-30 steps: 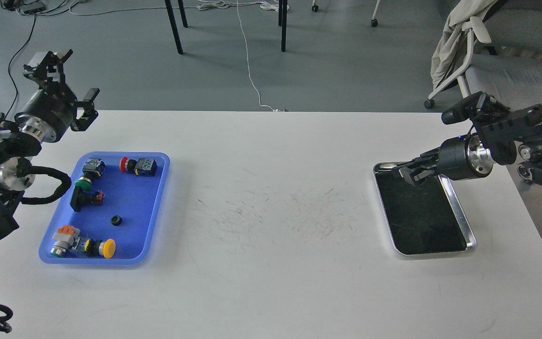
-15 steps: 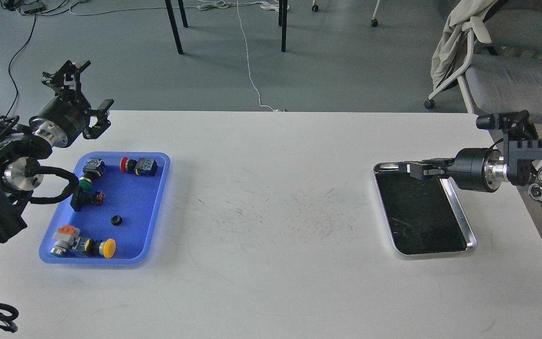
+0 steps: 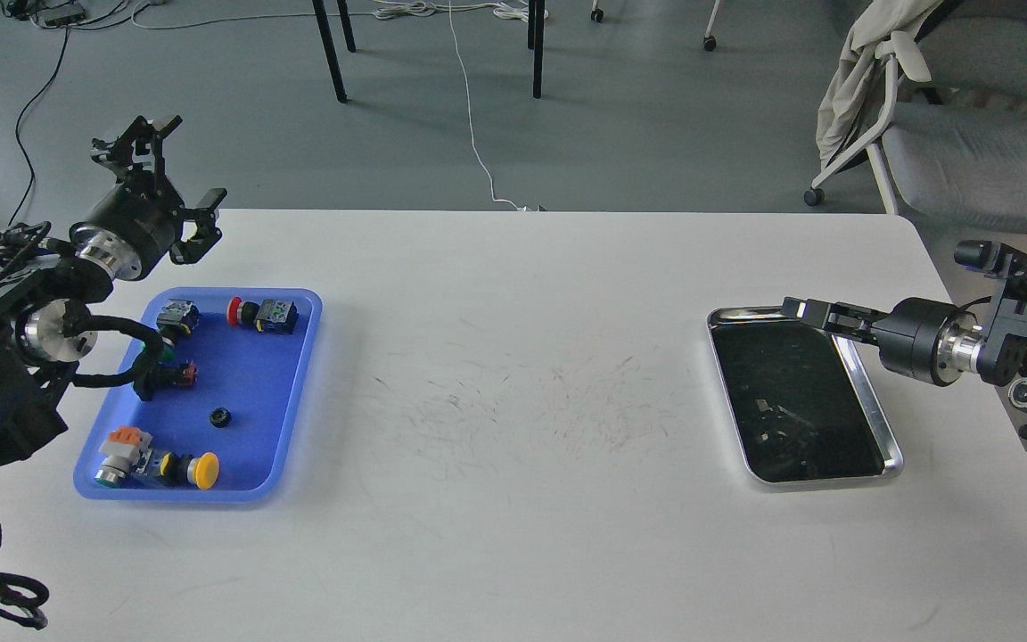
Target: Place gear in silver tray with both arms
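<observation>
Blue tray [image 3: 295,392] holds the small black gear [image 3: 221,416] among push buttons; my left pincer [image 3: 173,178] hangs beyond the blue tray's far corner, fingers spread wide, likely ready to reach in. Far right of the blue tray, my right pincer [image 3: 799,309] hovers over the silver tray [image 3: 870,406], narrowed, empty.

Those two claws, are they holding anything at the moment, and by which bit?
Nothing is held. The left claw is open and empty above the table's far edge. The right claw hangs over the silver tray with nothing in it.
</observation>
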Controlling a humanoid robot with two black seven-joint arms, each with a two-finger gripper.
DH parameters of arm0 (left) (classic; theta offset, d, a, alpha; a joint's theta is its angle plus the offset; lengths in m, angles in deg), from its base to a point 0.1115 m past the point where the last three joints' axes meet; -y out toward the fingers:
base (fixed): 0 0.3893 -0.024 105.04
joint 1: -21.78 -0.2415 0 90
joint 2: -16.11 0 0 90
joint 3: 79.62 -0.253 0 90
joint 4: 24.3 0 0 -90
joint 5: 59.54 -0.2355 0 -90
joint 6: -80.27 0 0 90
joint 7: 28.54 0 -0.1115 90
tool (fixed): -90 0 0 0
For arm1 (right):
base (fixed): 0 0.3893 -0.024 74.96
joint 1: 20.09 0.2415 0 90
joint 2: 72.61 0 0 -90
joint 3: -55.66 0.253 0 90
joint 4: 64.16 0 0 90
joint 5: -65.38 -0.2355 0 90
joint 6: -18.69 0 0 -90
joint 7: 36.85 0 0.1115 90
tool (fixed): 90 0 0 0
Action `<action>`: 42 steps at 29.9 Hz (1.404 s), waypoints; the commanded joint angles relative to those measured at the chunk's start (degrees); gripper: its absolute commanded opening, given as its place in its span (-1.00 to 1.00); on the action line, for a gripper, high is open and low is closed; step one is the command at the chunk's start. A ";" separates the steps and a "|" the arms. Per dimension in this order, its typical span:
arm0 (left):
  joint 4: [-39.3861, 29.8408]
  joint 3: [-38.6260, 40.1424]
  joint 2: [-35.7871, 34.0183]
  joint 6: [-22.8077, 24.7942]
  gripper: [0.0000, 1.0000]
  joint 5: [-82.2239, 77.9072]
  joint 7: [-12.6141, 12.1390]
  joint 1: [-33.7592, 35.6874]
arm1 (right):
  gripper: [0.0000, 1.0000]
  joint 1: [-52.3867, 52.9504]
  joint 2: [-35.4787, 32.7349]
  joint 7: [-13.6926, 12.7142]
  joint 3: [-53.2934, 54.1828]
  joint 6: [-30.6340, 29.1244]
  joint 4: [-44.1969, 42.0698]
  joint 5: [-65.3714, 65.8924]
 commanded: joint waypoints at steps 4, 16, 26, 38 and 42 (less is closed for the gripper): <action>0.00 0.00 -0.03 0.00 0.96 0.00 0.09 0.01 | -0.98 -3.04 -0.27 0.00 1.35 0.59 -0.20 -6.55; 0.00 0.00 -0.29 0.00 0.96 0.00 0.35 -0.43 | -0.98 -6.56 0.79 0.00 2.23 1.82 -5.91 -17.00; 0.00 0.00 -0.56 0.00 0.96 0.00 0.35 -0.35 | -0.97 -9.37 3.16 0.00 4.60 2.26 -7.32 -24.57; 0.00 0.70 -1.08 0.00 0.96 0.00 0.44 -0.35 | -0.96 -12.72 6.50 0.00 6.63 1.91 -5.92 -25.28; -0.09 1.14 -1.43 0.00 0.96 0.00 0.44 -0.35 | -0.95 -12.72 7.55 0.00 6.28 1.82 -6.09 -25.19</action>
